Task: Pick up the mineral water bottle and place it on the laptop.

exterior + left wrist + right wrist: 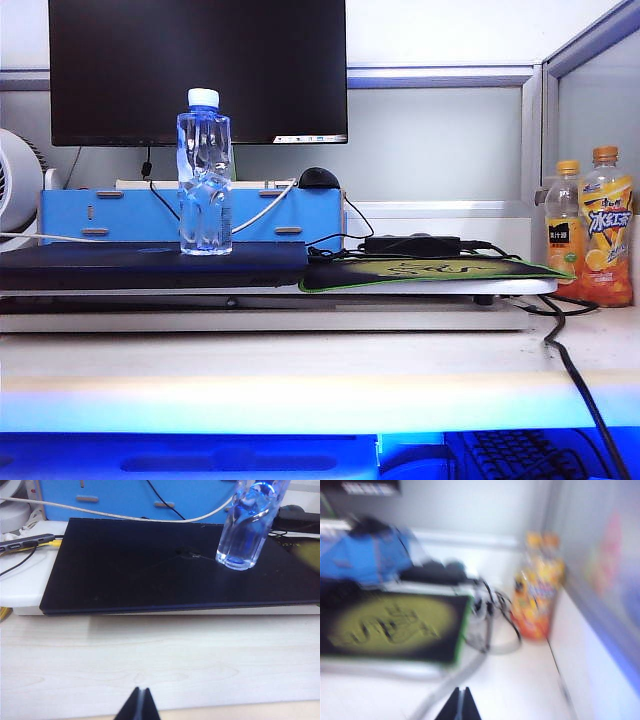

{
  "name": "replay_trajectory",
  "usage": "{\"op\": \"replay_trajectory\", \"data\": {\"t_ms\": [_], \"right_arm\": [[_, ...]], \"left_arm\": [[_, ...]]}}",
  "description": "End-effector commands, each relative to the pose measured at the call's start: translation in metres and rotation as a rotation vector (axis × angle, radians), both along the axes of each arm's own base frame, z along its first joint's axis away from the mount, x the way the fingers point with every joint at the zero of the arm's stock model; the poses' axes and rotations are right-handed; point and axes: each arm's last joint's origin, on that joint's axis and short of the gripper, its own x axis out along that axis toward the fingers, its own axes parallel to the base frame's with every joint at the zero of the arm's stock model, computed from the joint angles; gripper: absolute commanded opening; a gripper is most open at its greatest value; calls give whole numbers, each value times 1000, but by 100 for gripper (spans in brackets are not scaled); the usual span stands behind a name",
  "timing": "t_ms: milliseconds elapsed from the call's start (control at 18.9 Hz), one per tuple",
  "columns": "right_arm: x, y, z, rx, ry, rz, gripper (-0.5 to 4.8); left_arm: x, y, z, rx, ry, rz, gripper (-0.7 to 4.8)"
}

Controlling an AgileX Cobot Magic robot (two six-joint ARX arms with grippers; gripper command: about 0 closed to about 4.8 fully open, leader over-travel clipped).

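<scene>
Mineral water bottle [204, 172]: upright on the laptop [150, 264], near its right end; placement looks complete.
Left gripper [139, 705]: fingers together, empty, low over bare desk; bottle well ahead, off to its right.
Right gripper [459, 706]: fingers together, empty, facing the mouse mat [390, 626].
Handling, judged: keep both grippers clear so the bottle stands.

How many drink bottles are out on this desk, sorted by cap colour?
White cap: 1, the mineral water bottle, upright on the laptop.
Orange cap: 2, the orange-capped bottles at the far right by the partition.
Total: 3 bottles.
Neither the left gripper nor the right gripper holds one; both are shut.
</scene>
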Motion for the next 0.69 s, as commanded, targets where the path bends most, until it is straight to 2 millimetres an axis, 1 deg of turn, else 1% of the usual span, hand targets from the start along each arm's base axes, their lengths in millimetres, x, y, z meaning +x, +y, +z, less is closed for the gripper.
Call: {"op": "replay_trajectory", "data": {"t_ms": [53,159,212,371,689], "right_arm": [[3,-2,-20,13,120,-26,-1],[3,-2,-36,21,224,-28,-1],[3,-2,-40,27,253,-27,-1],[3,-2,-40,104,251,-36,0],[4,-2,-39,104,246,-36,0]], "left_arm": [[0,0,0,0,4,-7,-2],[0,0,0,0,4,-7,-2],[0,0,0,0,4,-6,-2],[0,0,0,0,4,-7,-2],[0,0,0,1,4,-6,-2]]}}
